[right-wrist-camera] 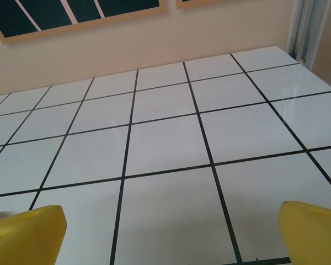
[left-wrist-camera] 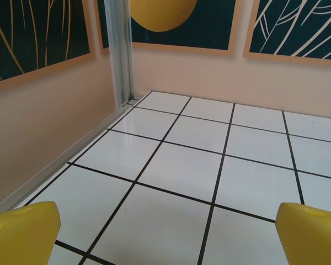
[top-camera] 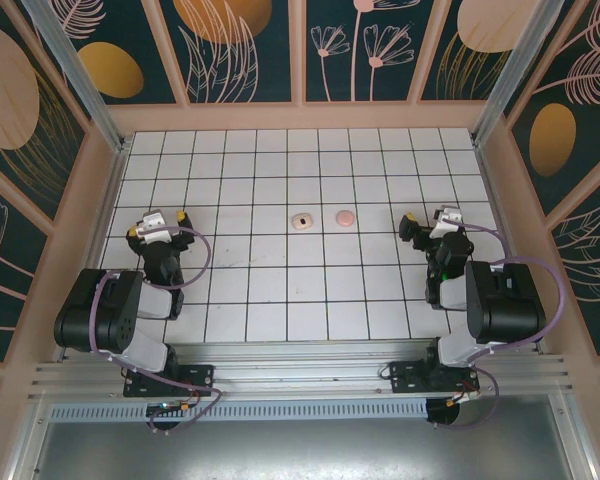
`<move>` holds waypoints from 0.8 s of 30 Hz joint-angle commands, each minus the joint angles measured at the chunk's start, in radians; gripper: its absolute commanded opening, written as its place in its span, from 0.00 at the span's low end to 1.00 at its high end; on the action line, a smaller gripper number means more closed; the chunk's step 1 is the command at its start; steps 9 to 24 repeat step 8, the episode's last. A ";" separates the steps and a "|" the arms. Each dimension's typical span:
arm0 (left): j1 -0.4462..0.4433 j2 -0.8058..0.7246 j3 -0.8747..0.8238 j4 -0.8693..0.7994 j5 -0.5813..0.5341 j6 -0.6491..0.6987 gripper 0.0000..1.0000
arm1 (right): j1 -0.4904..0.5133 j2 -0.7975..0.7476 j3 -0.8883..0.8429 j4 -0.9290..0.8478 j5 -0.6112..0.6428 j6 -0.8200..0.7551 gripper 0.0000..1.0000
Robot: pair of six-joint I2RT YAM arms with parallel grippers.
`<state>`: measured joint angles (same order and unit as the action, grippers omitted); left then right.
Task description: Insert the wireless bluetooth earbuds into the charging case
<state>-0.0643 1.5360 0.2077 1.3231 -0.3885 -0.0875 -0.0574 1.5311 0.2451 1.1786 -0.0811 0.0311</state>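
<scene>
1. Finds the left gripper point(top-camera: 158, 222) spread wide, holding nothing and touching nothing. Shows its yellow fingertips point(left-wrist-camera: 23, 234) at the two lower corners of the left wrist view, with bare tile between them.
2. Finds the right gripper point(top-camera: 427, 220) equally wide apart, empty and in contact with nothing. Places its own fingertips point(right-wrist-camera: 314, 232) at the lower corners of the right wrist view, again with plain tile between.
3. Records the left arm point(top-camera: 105, 310) folded low, elbow back beside its base, forearm running forward. Sets that gripper well above the tiled table point(top-camera: 270, 170), tipped slightly down and aimed toward the far left corner post point(left-wrist-camera: 120, 49).
4. Records the right arm point(top-camera: 505, 300) folded likewise, elbow by its base, wrist forward and low. Aims that gripper at the far wall with a shallow downward tilt.
5. Locates the charging case point(top-camera: 345, 216) flat on the tiles between the two grippers, well apart from both and nearer the right one. Puts it off to that gripper's left, about level with its tips. Reads it as a single salmon-pink oval; cannot tell from the top view whether it lies open or closed.
6. Notes a small beige piece point(top-camera: 300, 220) with a dark centre just to the case's left, near it but not touching. Places it on the side toward the left gripper, well to that gripper's right.
</scene>
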 commanded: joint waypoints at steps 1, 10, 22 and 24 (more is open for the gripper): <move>0.004 -0.010 0.005 0.002 0.016 -0.015 0.99 | 0.005 0.009 -0.005 0.055 -0.006 -0.022 0.99; 0.004 -0.012 0.002 0.008 0.020 -0.014 0.99 | 0.004 0.008 -0.005 0.056 -0.009 -0.020 0.99; 0.004 -0.012 0.002 0.008 0.020 -0.014 0.99 | 0.004 0.008 -0.005 0.056 -0.009 -0.020 0.99; 0.004 -0.012 0.002 0.008 0.020 -0.014 0.99 | 0.004 0.008 -0.005 0.056 -0.009 -0.020 0.99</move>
